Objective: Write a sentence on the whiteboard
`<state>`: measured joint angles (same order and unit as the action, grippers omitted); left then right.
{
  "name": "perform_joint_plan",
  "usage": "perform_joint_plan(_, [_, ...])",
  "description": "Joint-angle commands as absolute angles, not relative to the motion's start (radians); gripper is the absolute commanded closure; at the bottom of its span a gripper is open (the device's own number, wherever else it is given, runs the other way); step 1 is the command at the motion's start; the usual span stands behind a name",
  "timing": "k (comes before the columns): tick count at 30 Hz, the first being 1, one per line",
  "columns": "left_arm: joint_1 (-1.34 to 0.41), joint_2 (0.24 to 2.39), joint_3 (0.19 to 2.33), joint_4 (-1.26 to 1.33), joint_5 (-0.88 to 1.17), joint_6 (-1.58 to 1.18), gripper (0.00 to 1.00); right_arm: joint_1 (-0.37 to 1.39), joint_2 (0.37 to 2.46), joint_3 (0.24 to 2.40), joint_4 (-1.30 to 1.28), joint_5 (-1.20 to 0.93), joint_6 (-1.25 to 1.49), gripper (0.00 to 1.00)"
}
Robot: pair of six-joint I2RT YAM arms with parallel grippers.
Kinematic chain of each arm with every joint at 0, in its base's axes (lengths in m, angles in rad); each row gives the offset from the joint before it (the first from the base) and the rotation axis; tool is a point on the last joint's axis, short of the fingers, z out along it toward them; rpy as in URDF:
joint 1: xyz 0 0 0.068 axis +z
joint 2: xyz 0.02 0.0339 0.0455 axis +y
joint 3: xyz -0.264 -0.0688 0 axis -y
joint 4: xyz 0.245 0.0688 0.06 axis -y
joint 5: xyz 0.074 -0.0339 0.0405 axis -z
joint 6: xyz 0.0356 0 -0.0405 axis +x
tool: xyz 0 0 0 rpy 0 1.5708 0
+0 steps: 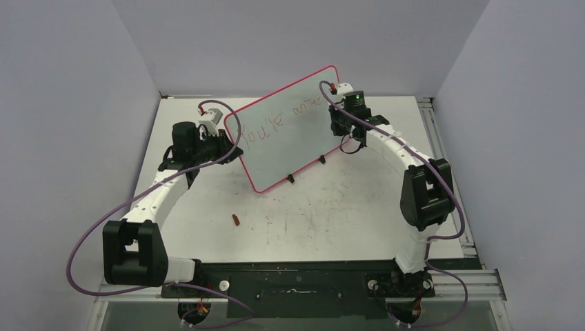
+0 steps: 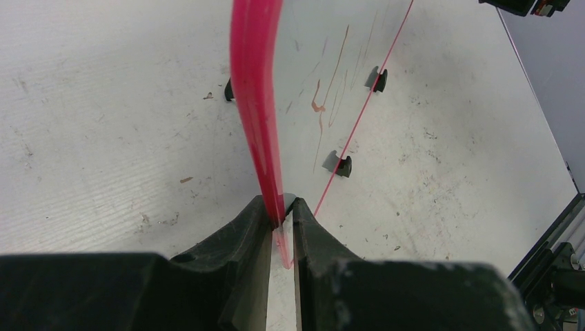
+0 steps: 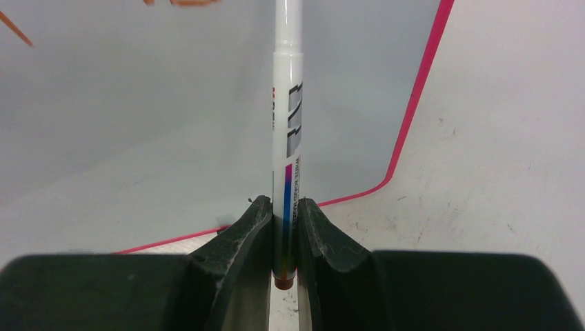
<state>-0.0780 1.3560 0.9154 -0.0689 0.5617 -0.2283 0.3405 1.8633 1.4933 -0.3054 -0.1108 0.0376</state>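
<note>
A: Where did we see the whiteboard (image 1: 290,131)?
B: It stood on its long edge at the back of the bench (image 1: 331,214), on two small black feet (image 1: 291,178).
A: What was the left pincer (image 2: 284,207) doing?
B: It was pinched tight on the pink rim at the whiteboard's left side.
A: And the right pincer (image 3: 284,207)?
B: It squeezed a white pen (image 3: 288,138) near the whiteboard's right side. The pen pointed at the whiteboard. We could not tell if its tip touched.
A: Were there words (image 1: 265,124)?
B: Yes, thin red-brown words ran across the top part. We read "You're" and a few more letters.
A: Anything else?
B: A small red bit (image 1: 235,220) lay on the bench, well apart from the whiteboard.
</note>
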Motion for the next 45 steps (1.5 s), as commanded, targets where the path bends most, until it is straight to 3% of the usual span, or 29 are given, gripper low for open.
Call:
perform_joint_plan(1, [-0.083,1.338,0.950,-0.093,0.545,-0.216,1.00,0.336,1.883,1.583,-0.280,-0.114,0.027,0.95])
perform_joint_plan(23, [-0.082,1.339,0.950,-0.094,0.544,-0.216,1.00,0.313,1.924,1.608,-0.301,-0.127,0.031,0.95])
perform_joint_plan(45, [-0.084,1.341,0.952,-0.094,0.543,-0.216,1.00,0.312,1.805,1.477,-0.231,-0.064,0.055,0.95])
